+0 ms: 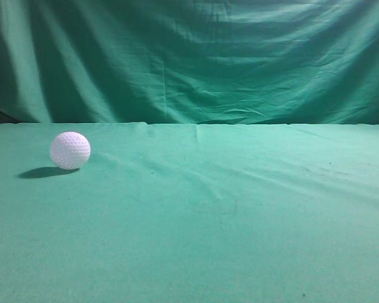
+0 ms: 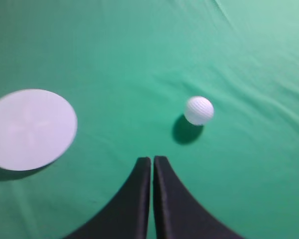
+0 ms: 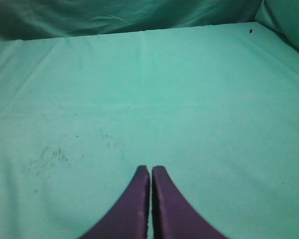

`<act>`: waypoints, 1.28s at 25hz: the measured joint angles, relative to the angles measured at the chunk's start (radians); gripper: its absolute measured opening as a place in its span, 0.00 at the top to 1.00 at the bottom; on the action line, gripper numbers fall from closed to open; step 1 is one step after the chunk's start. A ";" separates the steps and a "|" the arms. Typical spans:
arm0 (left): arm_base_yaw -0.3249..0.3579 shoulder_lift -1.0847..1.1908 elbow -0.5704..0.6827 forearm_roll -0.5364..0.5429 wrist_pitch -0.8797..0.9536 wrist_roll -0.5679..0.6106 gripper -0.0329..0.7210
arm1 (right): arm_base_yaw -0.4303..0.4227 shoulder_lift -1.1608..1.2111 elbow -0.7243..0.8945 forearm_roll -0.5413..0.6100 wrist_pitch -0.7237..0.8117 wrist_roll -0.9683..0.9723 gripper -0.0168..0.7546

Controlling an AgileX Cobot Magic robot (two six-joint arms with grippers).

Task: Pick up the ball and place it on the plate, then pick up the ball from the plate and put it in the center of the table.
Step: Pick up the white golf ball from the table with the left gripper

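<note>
The white dimpled golf ball (image 1: 70, 150) rests on the green cloth table (image 1: 227, 214) at the left in the exterior view. In the left wrist view the ball (image 2: 199, 110) lies ahead and to the right of my left gripper (image 2: 152, 159), which is shut and empty above the cloth. A white round plate (image 2: 31, 128) lies to the left of that gripper; the ball is off it. My right gripper (image 3: 150, 168) is shut and empty over bare green cloth (image 3: 189, 99). Neither gripper shows in the exterior view.
A draped green backdrop curtain (image 1: 189, 57) hangs behind the table's far edge. The plate is out of the exterior view. Small dark specks (image 3: 55, 154) mark the cloth in the right wrist view.
</note>
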 joint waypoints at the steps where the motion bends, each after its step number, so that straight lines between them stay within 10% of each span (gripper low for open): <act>1: -0.029 0.039 -0.014 0.000 0.005 0.005 0.96 | 0.000 0.000 0.000 0.000 0.000 0.000 0.98; 9: -0.256 0.372 -0.165 0.067 0.012 -0.007 0.96 | 0.000 0.000 0.000 0.000 0.000 0.000 0.98; 16: -0.294 0.674 -0.341 0.100 0.020 -0.025 0.96 | 0.000 0.000 0.000 0.000 0.000 0.000 0.98; 18: -0.294 0.747 -0.379 0.100 0.021 -0.025 0.89 | 0.000 0.000 0.000 0.000 0.000 0.000 0.98; 26: -0.294 0.954 -0.479 0.102 0.034 -0.077 0.14 | 0.000 0.000 0.000 0.000 0.000 0.000 0.98; 32: -0.294 1.052 -0.536 0.106 0.035 -0.077 0.19 | 0.000 0.000 0.000 0.000 0.000 0.000 0.98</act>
